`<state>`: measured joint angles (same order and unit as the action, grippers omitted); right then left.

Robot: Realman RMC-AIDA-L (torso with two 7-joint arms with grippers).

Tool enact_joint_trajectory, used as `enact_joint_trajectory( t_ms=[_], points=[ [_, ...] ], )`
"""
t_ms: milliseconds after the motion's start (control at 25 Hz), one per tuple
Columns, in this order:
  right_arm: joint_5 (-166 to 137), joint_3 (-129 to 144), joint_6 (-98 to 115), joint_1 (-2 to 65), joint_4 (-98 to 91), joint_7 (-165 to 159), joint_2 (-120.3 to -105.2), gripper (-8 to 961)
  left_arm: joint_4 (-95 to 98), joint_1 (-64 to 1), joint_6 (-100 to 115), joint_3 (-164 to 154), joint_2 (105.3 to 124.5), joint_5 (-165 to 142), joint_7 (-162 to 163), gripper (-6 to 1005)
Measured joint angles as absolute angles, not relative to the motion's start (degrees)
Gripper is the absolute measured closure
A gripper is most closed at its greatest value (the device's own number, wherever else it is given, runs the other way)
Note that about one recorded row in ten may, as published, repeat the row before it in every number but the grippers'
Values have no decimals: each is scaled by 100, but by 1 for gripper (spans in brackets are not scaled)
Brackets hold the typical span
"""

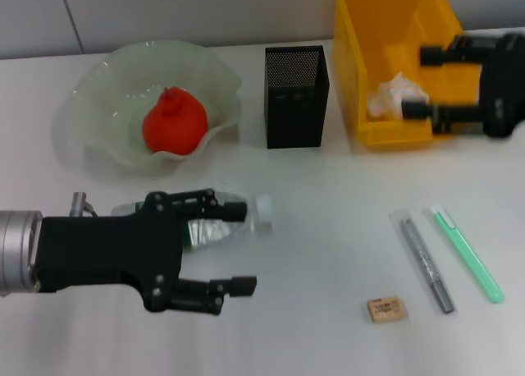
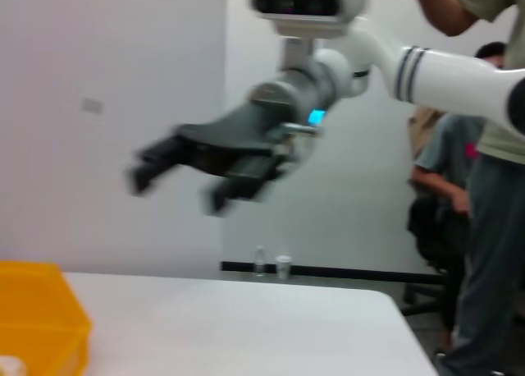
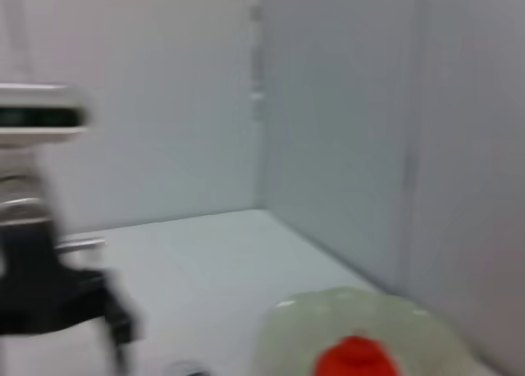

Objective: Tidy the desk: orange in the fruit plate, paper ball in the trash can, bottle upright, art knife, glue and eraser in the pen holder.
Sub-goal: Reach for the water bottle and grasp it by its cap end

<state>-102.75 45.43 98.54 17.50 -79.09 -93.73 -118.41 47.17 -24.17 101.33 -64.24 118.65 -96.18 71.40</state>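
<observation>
The orange (image 1: 174, 121) lies in the fruit plate (image 1: 98, 93) at the back left. The paper ball (image 1: 392, 94) lies inside the trash can (image 1: 361, 56) at the back right. My right gripper (image 1: 420, 82) hangs open and empty over the trash can. The bottle (image 1: 215, 231) lies on its side, cap (image 1: 262, 206) pointing right. My left gripper (image 1: 238, 246) is open with its far finger over the bottle. The art knife (image 1: 426, 263), glue (image 1: 467, 253) and eraser (image 1: 385, 309) lie at the front right. The pen holder (image 1: 296, 97) stands at the back centre.
The left wrist view shows my right gripper (image 2: 172, 175) open in the air and a corner of the trash can (image 2: 41, 310). People stand beyond the table's far edge. The right wrist view shows the orange (image 3: 357, 359) in the fruit plate (image 3: 426, 335).
</observation>
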Motion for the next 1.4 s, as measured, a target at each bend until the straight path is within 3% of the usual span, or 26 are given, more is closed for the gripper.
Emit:
enact_joint_trajectory(
  t_ms=[840, 1400],
  points=[
    [-10364, 4327, 11179, 1226, -7042, -8024, -11882, 219, 4677, -2547, 9393, -6429, 11856, -9300, 7437, 169],
    [-10845, 3855, 11124, 1298, -6480, -7984, -11854, 220, 5301, -3014, 8058, -6842, 11850, -10178, 8891, 170]
  ],
)
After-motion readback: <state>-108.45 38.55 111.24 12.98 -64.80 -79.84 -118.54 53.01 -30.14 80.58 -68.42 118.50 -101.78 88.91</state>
